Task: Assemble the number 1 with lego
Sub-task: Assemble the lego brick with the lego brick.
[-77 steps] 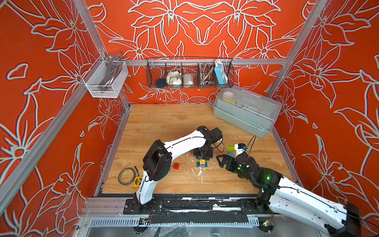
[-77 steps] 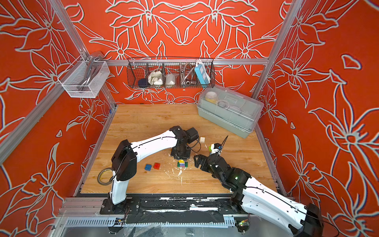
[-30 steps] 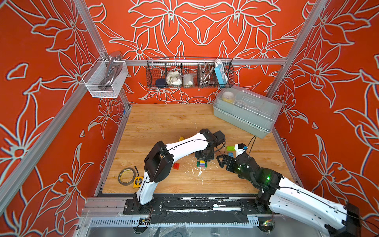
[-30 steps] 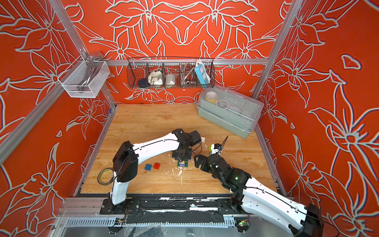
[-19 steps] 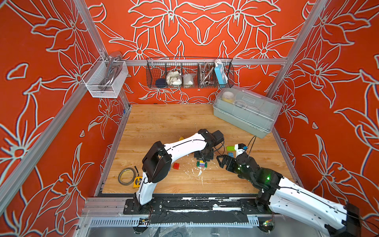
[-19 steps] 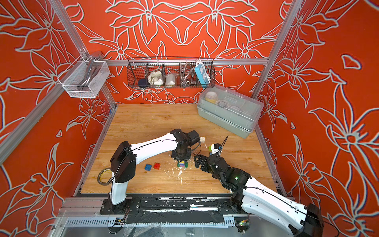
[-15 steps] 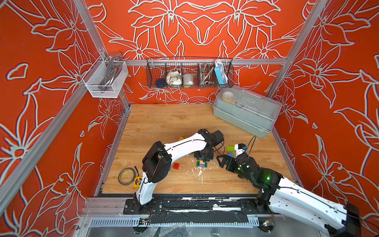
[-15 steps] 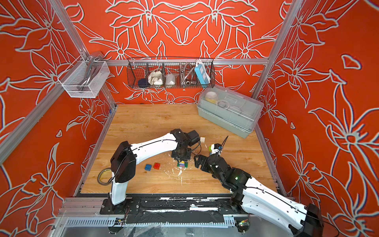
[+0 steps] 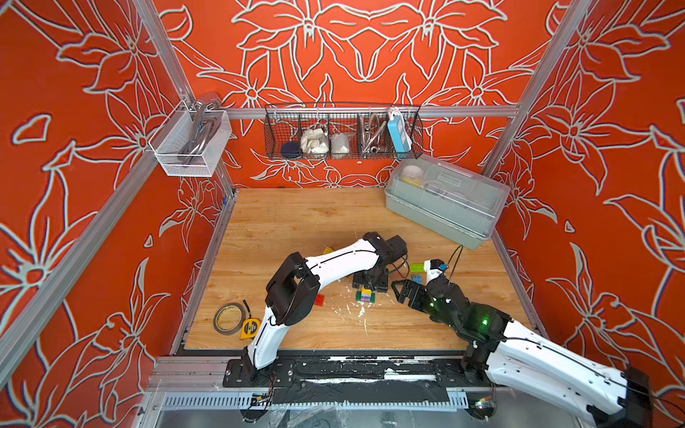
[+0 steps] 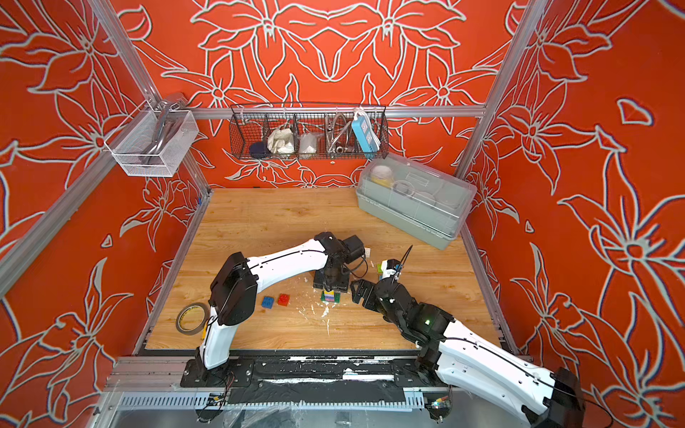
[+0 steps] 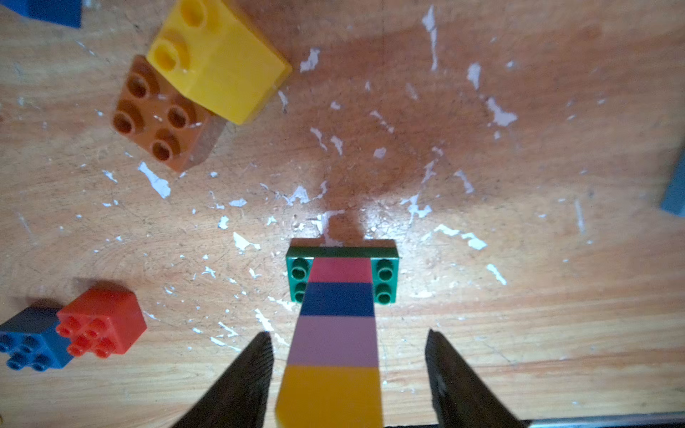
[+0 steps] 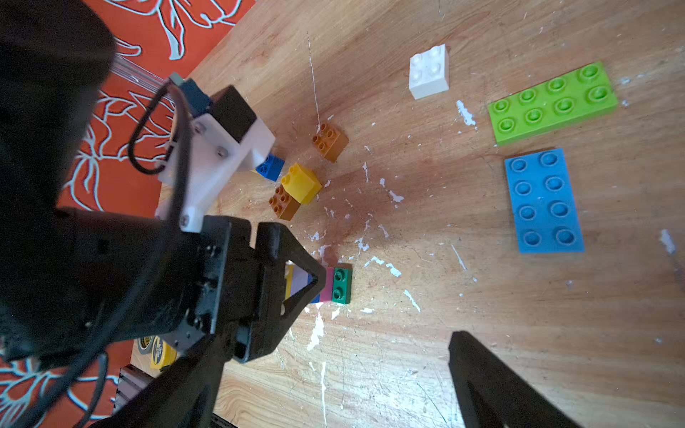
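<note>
Now, nearest the front edge of the tabletop (image 9: 296, 222), a tape roll (image 9: 229, 318) and a tape measure (image 9: 250, 328) lie aside, no part of the build. Just beyond them a red brick (image 11: 100, 322) and a blue brick (image 11: 26, 344) sit side by side with a small gap between them, unused. Next comes the stack (image 11: 335, 333), upright near the middle: a dark green plate (image 11: 385, 281) as foot, then pink, blue, lilac and yellow squares, one on another. That reads as the stroke of the 1, so the task looks well along. What may be left is a flag at the top or a taller stroke, and I cannot tell which is meant. Past the stack a loose yellow brick (image 11: 218, 59) rests tilted against a brown brick (image 11: 159, 115). Farther out a white brick (image 12: 428, 72), a lime plate (image 12: 552, 102) and a light blue plate (image 12: 543, 202) lie loose. The left arm (image 9: 333, 261) rises from its base, folds at the elbow and reaches to the middle, wrist turned down so the left tool (image 11: 348, 335) points straight down over the stack. Its jaws stand apart, a gap showing on each side of the top square, gripping nothing. The right arm (image 9: 537, 355) lies low from the front corner, and the right tool (image 9: 398, 292) hangs just beside the stack, spread wide and empty. At the back stands a lidded box (image 9: 444, 200).
</note>
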Tool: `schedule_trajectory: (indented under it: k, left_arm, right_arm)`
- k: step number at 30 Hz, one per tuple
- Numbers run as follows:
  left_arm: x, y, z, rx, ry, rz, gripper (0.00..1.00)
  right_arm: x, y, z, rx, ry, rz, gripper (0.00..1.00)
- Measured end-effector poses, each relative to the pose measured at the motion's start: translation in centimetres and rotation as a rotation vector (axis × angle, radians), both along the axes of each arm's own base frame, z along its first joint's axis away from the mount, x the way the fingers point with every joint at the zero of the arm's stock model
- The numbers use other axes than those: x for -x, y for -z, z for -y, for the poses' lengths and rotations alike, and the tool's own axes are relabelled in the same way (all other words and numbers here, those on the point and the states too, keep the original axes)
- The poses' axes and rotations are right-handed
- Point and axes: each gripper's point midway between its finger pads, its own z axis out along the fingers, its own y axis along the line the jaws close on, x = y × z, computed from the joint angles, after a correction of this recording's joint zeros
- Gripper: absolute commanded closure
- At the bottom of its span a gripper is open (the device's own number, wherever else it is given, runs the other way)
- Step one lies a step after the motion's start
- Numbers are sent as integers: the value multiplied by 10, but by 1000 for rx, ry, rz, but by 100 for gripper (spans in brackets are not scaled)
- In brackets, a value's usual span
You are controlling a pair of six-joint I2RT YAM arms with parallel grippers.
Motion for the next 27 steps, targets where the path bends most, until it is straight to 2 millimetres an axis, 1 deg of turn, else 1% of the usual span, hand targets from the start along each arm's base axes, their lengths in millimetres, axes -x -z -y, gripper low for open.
schedule_trajectory:
  k: [2, 3, 4, 5, 6, 9, 15, 18, 21, 24, 27]
  left_arm:
    - [-2, -5, 1, 4, 1, 11, 25]
    - [-3, -6, 1, 3, 1, 14, 21]
    - [-4, -8, 1, 1, 3, 18, 15]
    - [-4, -9, 0, -3, 4, 23, 6]
    - [-4, -10, -1, -7, 3, 26, 2]
    - [-3, -18, -9, -8, -16, 48, 1]
    - [18, -44, -48, 22, -90, 130, 1]
    - [27, -47, -59, 76, -119, 174, 1]
    - [38, -39, -56, 136, -106, 217, 1]
    - [49, -28, -43, 189, -67, 255, 1]
    - [51, -23, -30, 231, -34, 292, 1]
  right_arm:
    - [0, -2, 0, -5, 0, 4, 0]
    - [0, -2, 0, -7, -1, 5, 0]
    - [0, -3, 0, -10, -1, 8, 0]
    - [0, -5, 0, -14, -1, 12, 0]
    - [1, -6, 1, -18, -1, 15, 0]
    - [1, -10, 2, -33, -2, 29, 0]
    - [7, -4, 10, -60, -2, 49, 0]
    - [9, -6, 12, -77, -1, 61, 0]
    - [10, -9, 13, -96, 2, 72, 0]
    - [11, -10, 14, -106, 4, 77, 0]
    - [11, -7, 14, -100, 4, 71, 0]
